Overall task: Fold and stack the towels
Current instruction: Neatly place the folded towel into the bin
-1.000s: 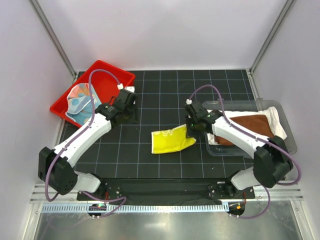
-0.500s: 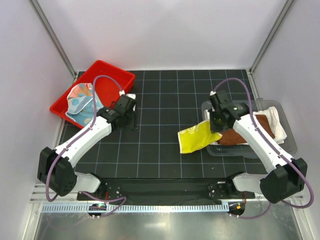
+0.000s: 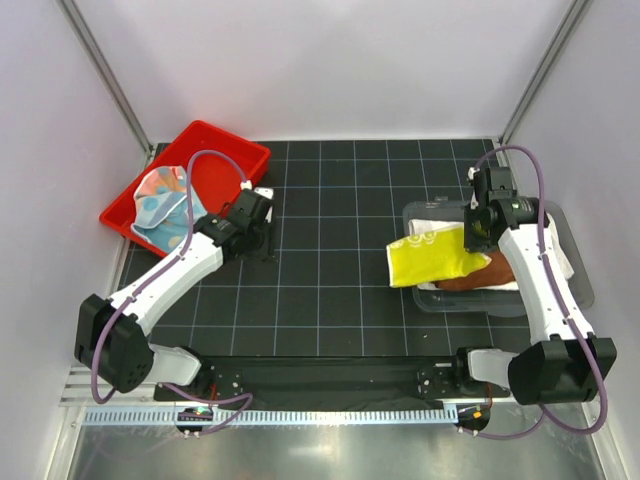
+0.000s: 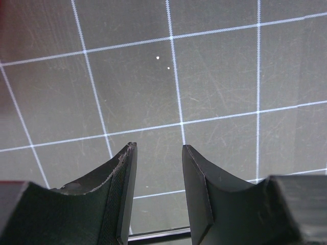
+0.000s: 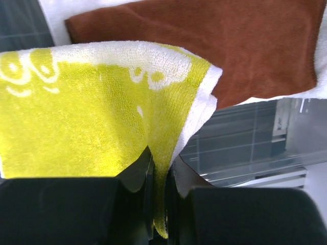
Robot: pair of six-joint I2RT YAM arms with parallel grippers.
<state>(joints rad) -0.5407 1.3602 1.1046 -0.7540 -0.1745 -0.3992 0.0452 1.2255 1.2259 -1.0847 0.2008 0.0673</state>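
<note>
My right gripper [image 3: 478, 228] is shut on the folded yellow-green crocodile towel [image 3: 432, 255] and holds it in the air over the clear bin [image 3: 575, 262]. In the right wrist view the towel [image 5: 92, 112] is pinched between the fingers [image 5: 134, 176], hanging above the brown towel [image 5: 230, 46], which lies on the white towel [image 5: 56, 10]. The brown towel [image 3: 495, 272] and white towel [image 3: 553, 232] lie in the bin. The light-blue multicoloured towel [image 3: 160, 197] lies crumpled in the red tray [image 3: 225, 155]. My left gripper [image 4: 158, 153] is open and empty above the black mat.
The black gridded mat [image 3: 320, 290] covers the table. The red tray stands at the far left, the clear bin at the right. White walls and metal posts close in the workspace.
My right arm has lifted the yellow-green towel off the mat's middle and carried it right, to above the bin. The left arm has barely moved.
</note>
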